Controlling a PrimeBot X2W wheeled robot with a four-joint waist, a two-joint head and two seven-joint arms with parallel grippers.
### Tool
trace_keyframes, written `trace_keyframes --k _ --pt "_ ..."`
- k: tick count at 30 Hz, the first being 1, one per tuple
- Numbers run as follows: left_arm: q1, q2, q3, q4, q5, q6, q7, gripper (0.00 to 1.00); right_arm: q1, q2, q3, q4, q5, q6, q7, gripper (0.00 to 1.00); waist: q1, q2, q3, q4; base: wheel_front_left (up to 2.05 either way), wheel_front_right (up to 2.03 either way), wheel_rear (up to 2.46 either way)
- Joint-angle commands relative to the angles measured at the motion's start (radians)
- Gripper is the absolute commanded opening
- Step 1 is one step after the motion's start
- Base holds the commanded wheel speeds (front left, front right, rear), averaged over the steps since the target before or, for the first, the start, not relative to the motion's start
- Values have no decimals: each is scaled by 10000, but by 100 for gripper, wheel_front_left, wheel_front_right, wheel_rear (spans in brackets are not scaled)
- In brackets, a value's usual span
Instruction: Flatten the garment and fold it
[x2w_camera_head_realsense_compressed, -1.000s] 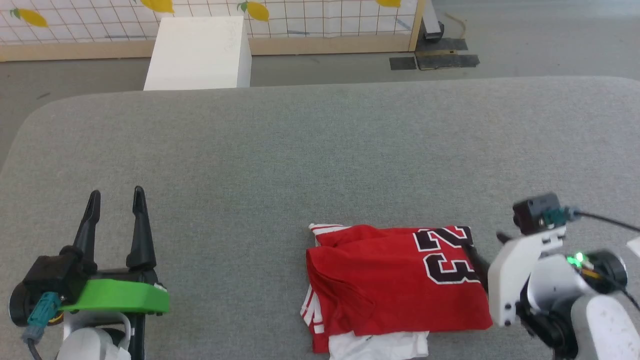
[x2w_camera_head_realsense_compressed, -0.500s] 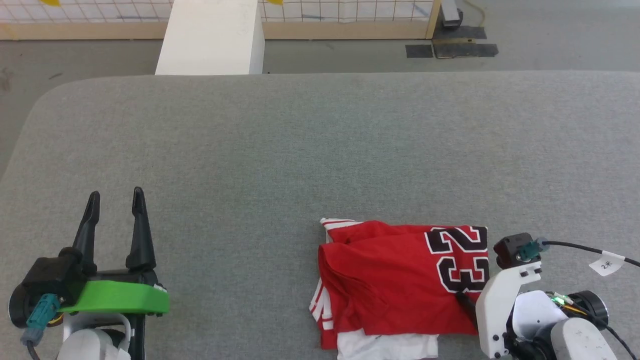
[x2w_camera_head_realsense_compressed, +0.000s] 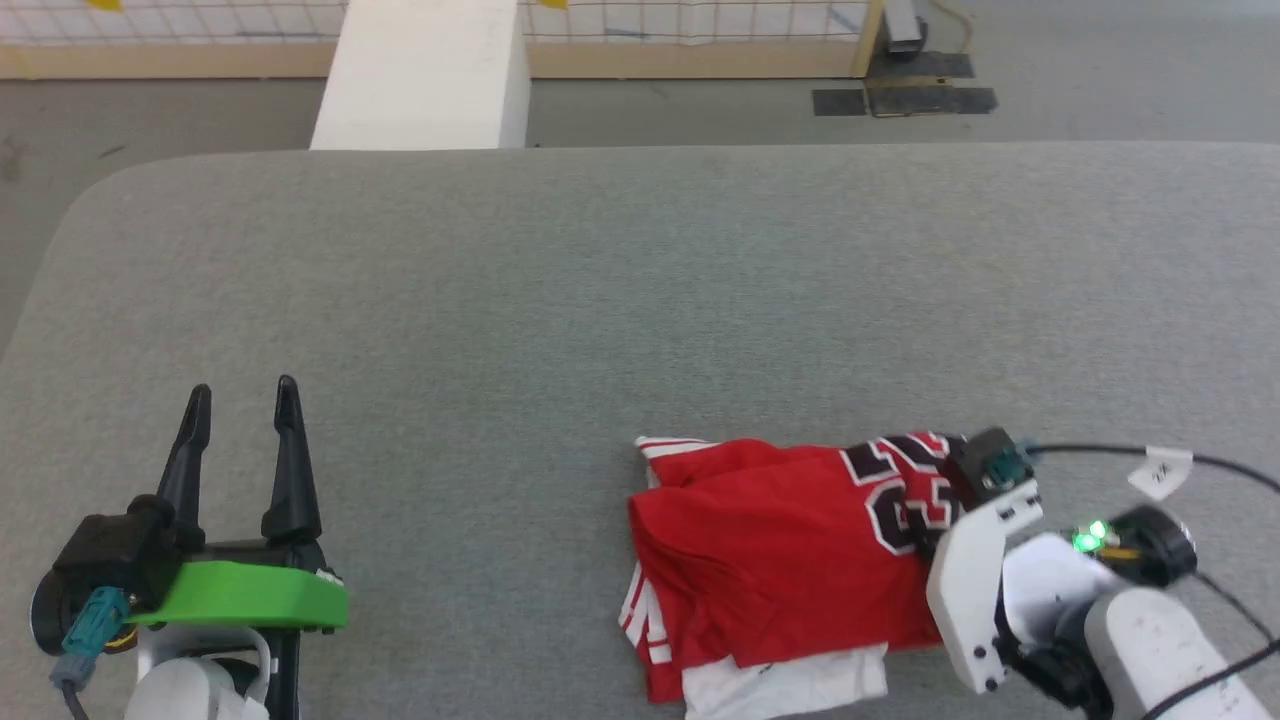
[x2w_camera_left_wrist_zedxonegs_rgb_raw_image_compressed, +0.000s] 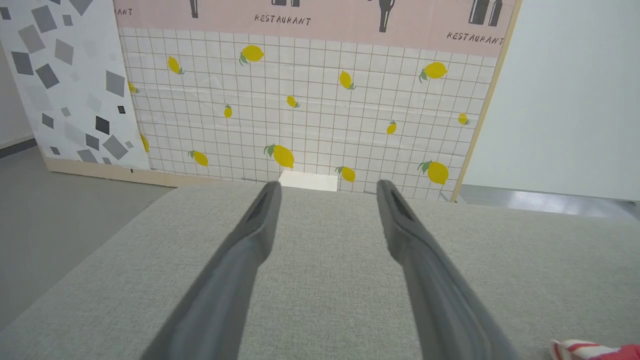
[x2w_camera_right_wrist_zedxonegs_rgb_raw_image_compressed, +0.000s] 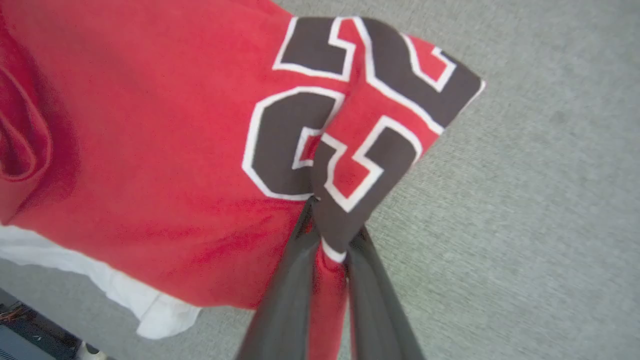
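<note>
The jersey lies lower right, its numbered edge clamped in the right gripper; left gripper apart, lower left

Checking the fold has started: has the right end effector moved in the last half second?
Yes. Against the white box in the head view, the right end effector went left, dragging the numbered edge of the garment.

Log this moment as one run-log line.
phase: folding | right end effector: shut on red jersey T-shirt with white sleeves, printed edge lifted | left end effector: open, over grey fabric table
</note>
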Motion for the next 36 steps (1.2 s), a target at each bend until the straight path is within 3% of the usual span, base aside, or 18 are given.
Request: trace_keyframes --k 1,4,10,18,26,36 --pt "-8 -37 -10 -18 -30 55 -38 100 -366 -278 271 -415 176 -17 185 0 0 0 -20 -348 0 0 0" --pt "-18 -20 9 -94 -104 54 -37 100 -908 -1059 840 -1312 452 -17 734 0 0 0 162 -1014 0 0 0" --pt "-210 185 -21 -348 -146 -4 16 100 -2024 -2430 1022 -2150 711 -17 1397 0 0 0 859 -2652 0 0 0" --pt "-759 828 -6 -1203 -63 -87 531 100 -2850 -3103 -24 -1712 550 -17 1306 0 0 0 2287 -4260 0 0 0" --pt "-1220 1624 100 -2342 -19 -177 1393 100 -3045 -3337 -2047 -342 -329 -17 680 0 0 0 3783 -4296 0 0 0" --pt "-1139 2425 665 -3401 -84 -167 2129 100 -3868 -2667 -5201 1463 -1836 -17 -417 0 0 0 4979 -3741 0 0 0"
